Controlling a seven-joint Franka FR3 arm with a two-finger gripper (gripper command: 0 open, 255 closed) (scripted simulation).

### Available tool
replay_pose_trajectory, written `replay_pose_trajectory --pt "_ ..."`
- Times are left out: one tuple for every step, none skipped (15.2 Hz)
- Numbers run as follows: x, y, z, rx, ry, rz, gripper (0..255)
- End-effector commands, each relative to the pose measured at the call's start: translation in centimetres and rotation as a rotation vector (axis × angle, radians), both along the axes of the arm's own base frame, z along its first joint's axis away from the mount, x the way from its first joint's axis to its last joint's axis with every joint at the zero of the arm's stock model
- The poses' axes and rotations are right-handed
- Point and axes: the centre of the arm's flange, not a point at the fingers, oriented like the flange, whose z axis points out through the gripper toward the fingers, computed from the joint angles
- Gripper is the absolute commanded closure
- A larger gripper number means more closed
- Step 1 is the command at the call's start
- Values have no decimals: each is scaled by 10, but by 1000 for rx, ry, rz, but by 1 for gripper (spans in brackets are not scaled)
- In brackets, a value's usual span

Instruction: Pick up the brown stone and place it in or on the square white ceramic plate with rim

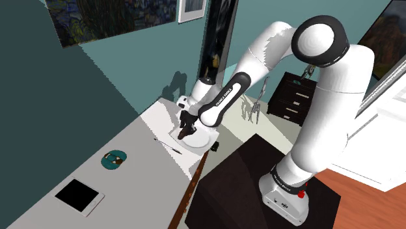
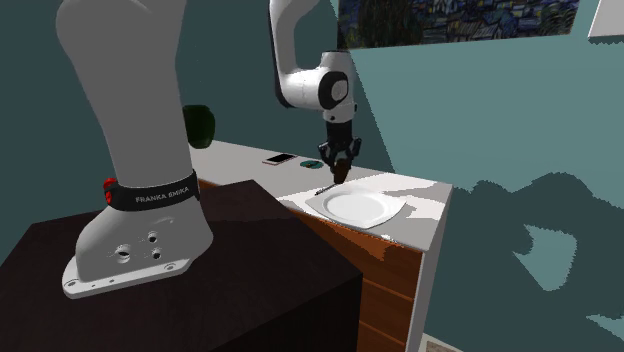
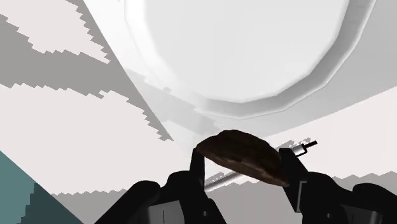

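In the shoulder view we are seeing the end effector (image 1: 185,128) hanging over one edge of the white plate (image 1: 200,140), which is sitting on the pale surface (image 1: 130,136). In the second exterior view we are finding it above the plate's far corner, carrying a brown stone (image 2: 341,172) clear of the plate. In the wrist view we are seeing its fingers (image 3: 198,167) clamping the stone from both sides, with the plate's round well just beyond and a thin pen (image 3: 300,147) lying underneath.
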Motion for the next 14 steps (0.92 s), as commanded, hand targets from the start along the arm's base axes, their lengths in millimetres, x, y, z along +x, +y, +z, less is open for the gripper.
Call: replay_pose_trajectory --pt "-6 -26 1 -1 -1 2 255" --pt "-7 -39 1 -1 -1 2 255" --pt "-8 -52 1 -1 -1 2 255" --pt "-9 -65 1 -1 -1 2 255" --pt "-10 -79 1 -1 -1 2 255" --pt "-12 -101 0 -1 -1 2 255" --pt "-12 -101 -5 -1 -1 2 255" --pt "-12 -101 -10 -1 -1 2 255" --pt "-12 -101 -15 -1 -1 2 255" --pt "-12 -101 -21 -1 -1 2 255" --pt "-12 -101 -26 -1 -1 2 255" --pt "-12 -101 -31 -1 -1 2 255" --pt "-12 -101 -37 -1 -1 2 255" --pt "-12 -101 -31 0 -1 2 255"
